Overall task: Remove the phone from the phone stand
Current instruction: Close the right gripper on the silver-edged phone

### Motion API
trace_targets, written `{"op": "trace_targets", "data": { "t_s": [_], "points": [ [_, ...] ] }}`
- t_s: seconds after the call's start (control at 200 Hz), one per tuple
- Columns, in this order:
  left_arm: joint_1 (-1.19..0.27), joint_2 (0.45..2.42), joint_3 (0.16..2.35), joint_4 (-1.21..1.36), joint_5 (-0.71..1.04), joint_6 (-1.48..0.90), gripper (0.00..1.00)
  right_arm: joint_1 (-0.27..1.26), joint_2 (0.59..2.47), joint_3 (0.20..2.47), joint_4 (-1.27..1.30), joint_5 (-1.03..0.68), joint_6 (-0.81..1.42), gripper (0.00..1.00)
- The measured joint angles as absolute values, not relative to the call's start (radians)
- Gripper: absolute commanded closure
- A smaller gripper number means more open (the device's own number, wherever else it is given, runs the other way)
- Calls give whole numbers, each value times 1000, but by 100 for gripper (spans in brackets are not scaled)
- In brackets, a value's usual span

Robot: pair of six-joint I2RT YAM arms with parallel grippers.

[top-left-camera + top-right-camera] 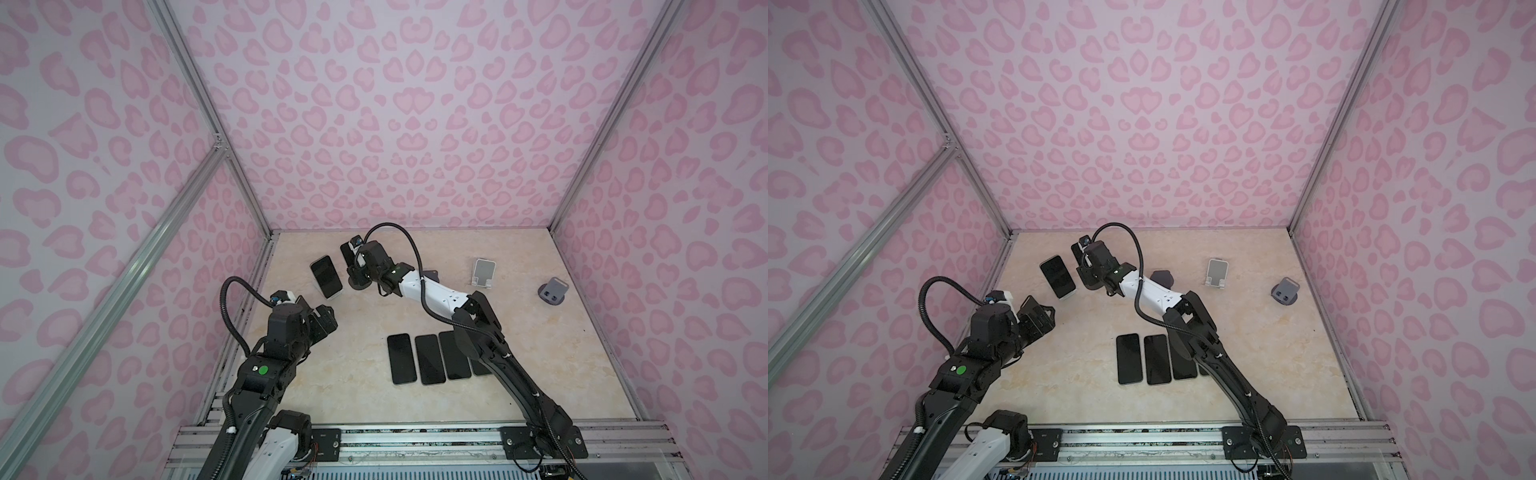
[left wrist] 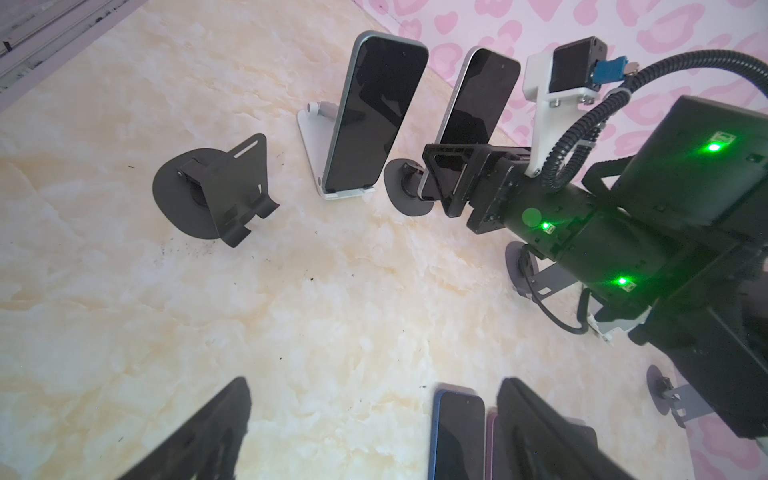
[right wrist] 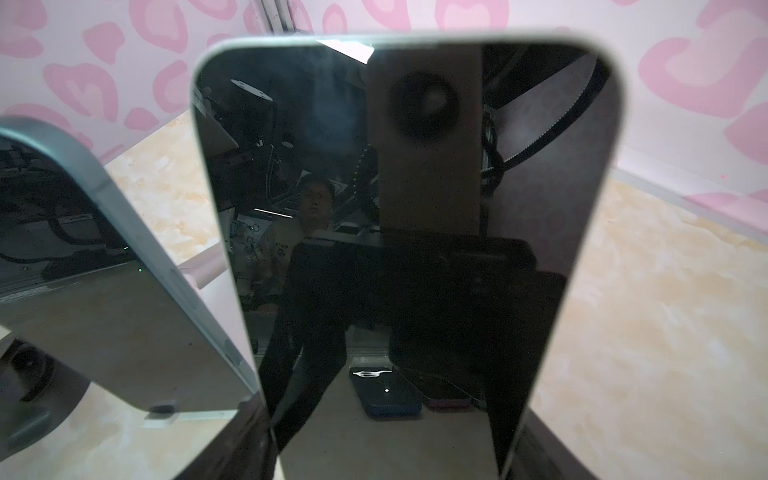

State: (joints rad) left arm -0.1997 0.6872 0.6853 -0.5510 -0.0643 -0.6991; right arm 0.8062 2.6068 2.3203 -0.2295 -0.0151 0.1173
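In both top views we see a crowded marble table [image 1: 345, 390] [image 1: 1067, 386]. A row of flat phones [image 1: 430, 359] [image 1: 1157, 359] lies face up near its middle, the row's right end hidden under the right arm. Further back stand an empty silver stand [image 1: 484, 272] [image 1: 1217, 272] and a grey stand [image 1: 552, 291] [image 1: 1285, 292], well apart from the work. A dark stand [image 1: 1163, 277] peeks out behind the arm's white link. At the far left a neighbouring phone [image 1: 327, 276] [image 1: 1058, 276] leans on its white stand [image 1: 336, 296] [image 1: 1069, 296], just beside the phone [image 1: 345, 252] [image 1: 1076, 250], which the wrist largely covers. The right arm stretches across the middle, with the right gripper [image 1: 353, 259] [image 1: 1082, 261] low at the phone. The left gripper [image 1: 326, 318] [image 1: 1042, 313] hangs near the table's left edge, short of both standing phones.

From the left wrist we see an empty black stand [image 2: 216, 195], then the neighbouring phone [image 2: 376, 112] on the white stand [image 2: 309, 141], then the phone [image 2: 478, 99] upright in the phone stand [image 2: 405, 197]. The right gripper [image 2: 446, 178] brackets the phone's lower part, a jaw on each side. The left gripper [image 2: 374, 388] gapes wide with nothing between its fingers [image 2: 208, 436].

From the right wrist the phone [image 3: 403, 228] fills the view, with the neighbouring phone [image 3: 104, 291] close alongside. Dark fingers [image 3: 548, 453] sit at the phone's lower edges; whether they press it we cannot tell.
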Motion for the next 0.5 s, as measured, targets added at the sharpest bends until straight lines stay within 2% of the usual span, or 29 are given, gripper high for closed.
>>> {"op": "trace_targets", "data": {
  "t_s": [0.255,0.5],
  "points": [
    [-199,683,685,-551,-71,-688,4,806,2583,2272,-196,0,121,31],
    [-197,666,685,-551,-72,-688,4,807,2480,2130,-157,11,141,32]
  ]
}}
